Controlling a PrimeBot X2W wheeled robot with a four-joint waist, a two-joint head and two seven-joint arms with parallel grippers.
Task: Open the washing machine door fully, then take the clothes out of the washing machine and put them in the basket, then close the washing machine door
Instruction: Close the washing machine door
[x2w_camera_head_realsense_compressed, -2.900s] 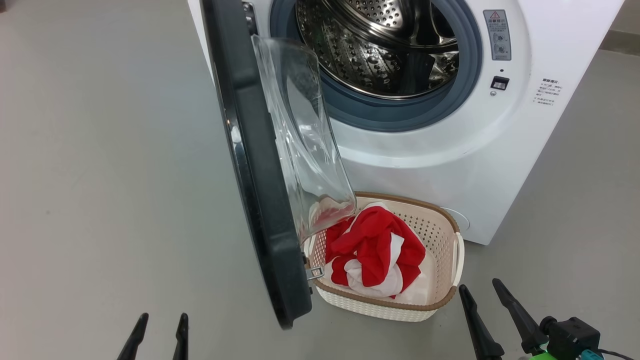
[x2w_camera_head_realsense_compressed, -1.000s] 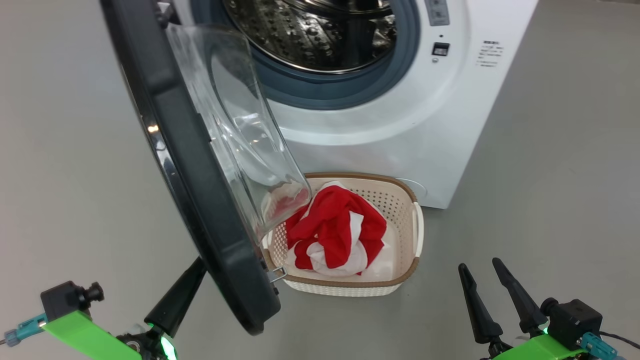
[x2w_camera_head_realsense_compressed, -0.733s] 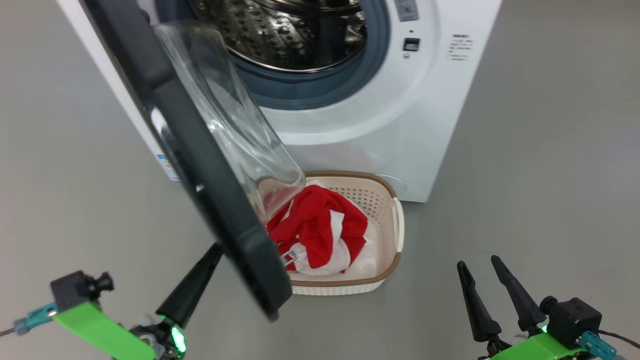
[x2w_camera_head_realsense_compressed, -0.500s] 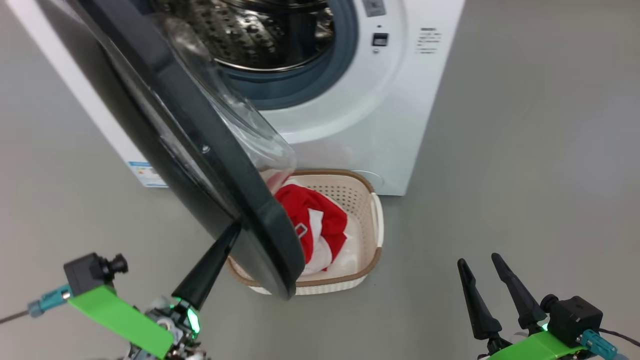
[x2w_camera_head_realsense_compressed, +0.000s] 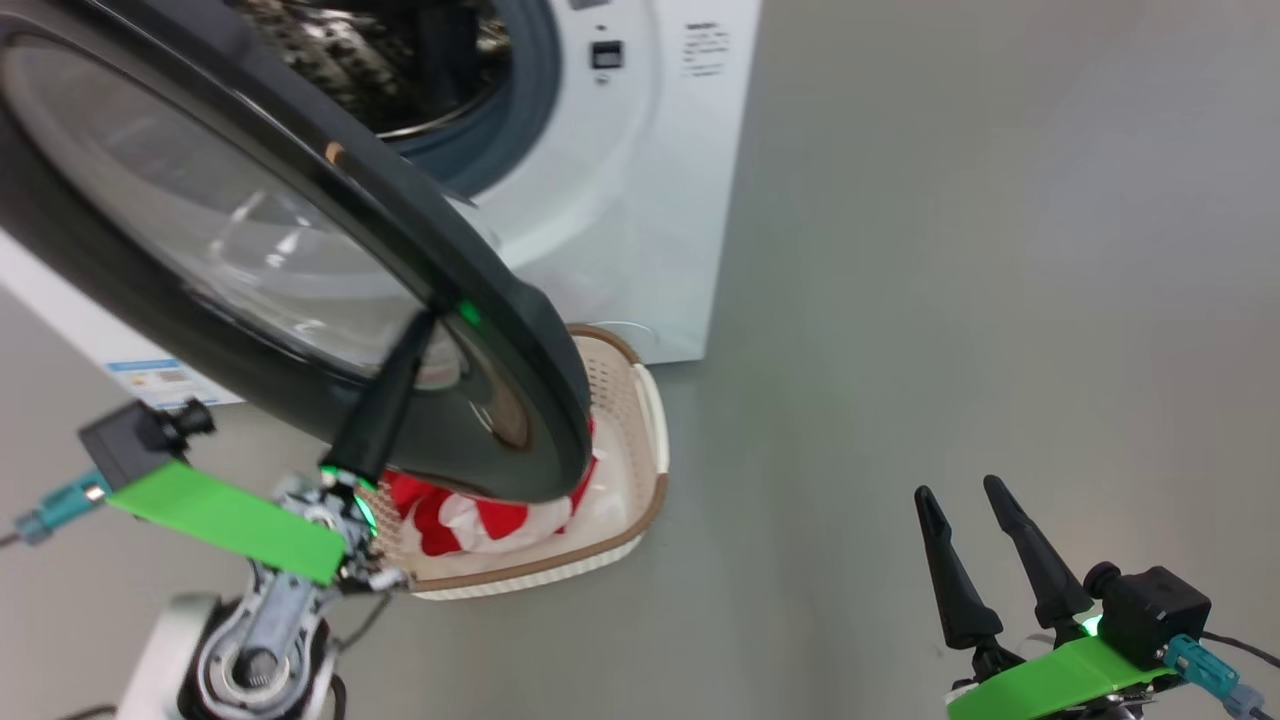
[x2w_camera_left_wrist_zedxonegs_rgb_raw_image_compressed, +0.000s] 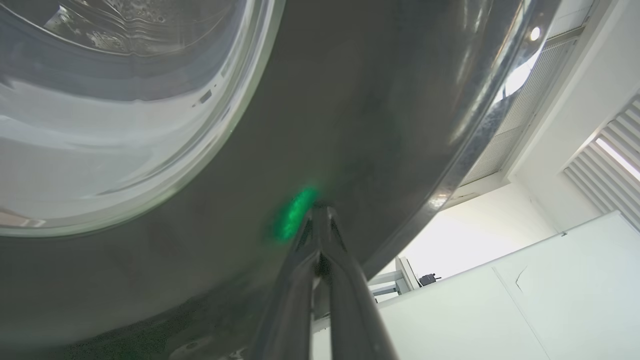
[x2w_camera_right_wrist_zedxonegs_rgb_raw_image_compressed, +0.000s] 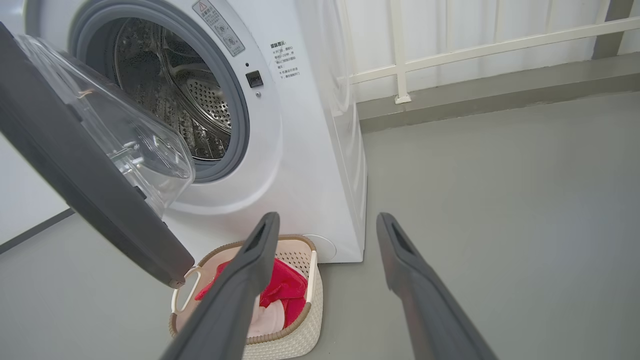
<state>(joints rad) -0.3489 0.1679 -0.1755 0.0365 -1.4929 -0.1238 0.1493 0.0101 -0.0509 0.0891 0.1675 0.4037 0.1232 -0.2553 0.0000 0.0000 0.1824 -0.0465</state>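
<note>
- Nearby, the right gripper (x2w_camera_head_realsense_compressed: 957, 488) hangs over grey floor (x2w_camera_head_realsense_compressed: 950, 250), fingers spread wide, holding nothing.
- The left gripper (x2w_camera_head_realsense_compressed: 418, 325), fingers pinched together, touches the black outer rim of the washing machine door (x2w_camera_head_realsense_compressed: 520, 340).
- The door stands half-open, its glass bowl facing the drum and its lower edge over the basket (x2w_camera_head_realsense_compressed: 655, 490).
- The clothes (x2w_camera_head_realsense_compressed: 430, 505) lie inside the basket.
- Beyond stands the washing machine (x2w_camera_head_realsense_compressed: 640, 200), with a white railing (x2w_camera_right_wrist_zedxonegs_rgb_raw_image_compressed: 400, 50) behind it.

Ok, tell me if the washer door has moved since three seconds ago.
Yes. Judged against the washing machine, the door has swung partway back toward the drum opening; the left gripper, jaws shut, presses on its outer face.
</note>
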